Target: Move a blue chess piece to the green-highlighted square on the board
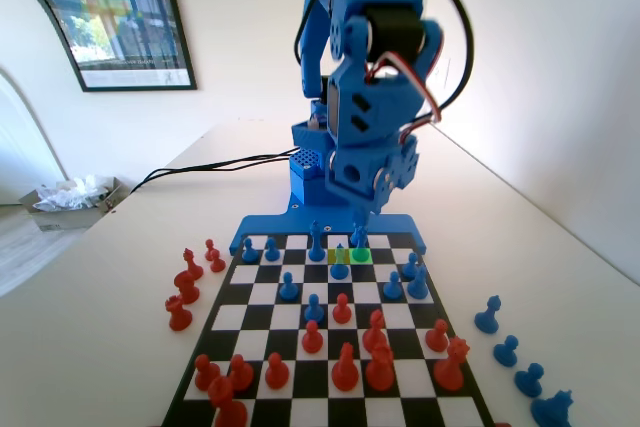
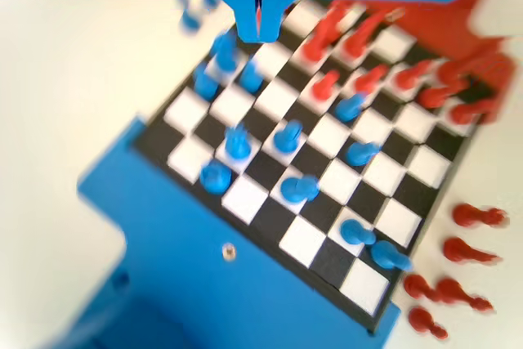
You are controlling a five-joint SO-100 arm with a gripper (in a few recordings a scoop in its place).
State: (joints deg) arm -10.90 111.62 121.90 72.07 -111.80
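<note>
The board (image 1: 300, 319) is black-and-white checkered with a blue border (image 1: 262, 223) at its far end. The green-highlighted square (image 1: 361, 256) lies in the second row from that border. A slim blue chess piece (image 1: 358, 235) rises right at it, and its foot seems to rest on the green. In the blurred wrist view this looks like the taller blue piece (image 2: 237, 140) near the border. My gripper (image 2: 259, 26) hangs high over the board, jaws pressed together with nothing between them. The blue arm (image 1: 372, 137) bends over the far rows.
A duller yellow-green square (image 1: 338, 256) adjoins the green one, with a blue piece (image 1: 340, 267) at its front. Blue pawns stand nearby, red pieces (image 1: 345, 367) fill the near rows. Captured red pieces (image 1: 186, 287) lie left of the board, blue ones (image 1: 507, 350) right.
</note>
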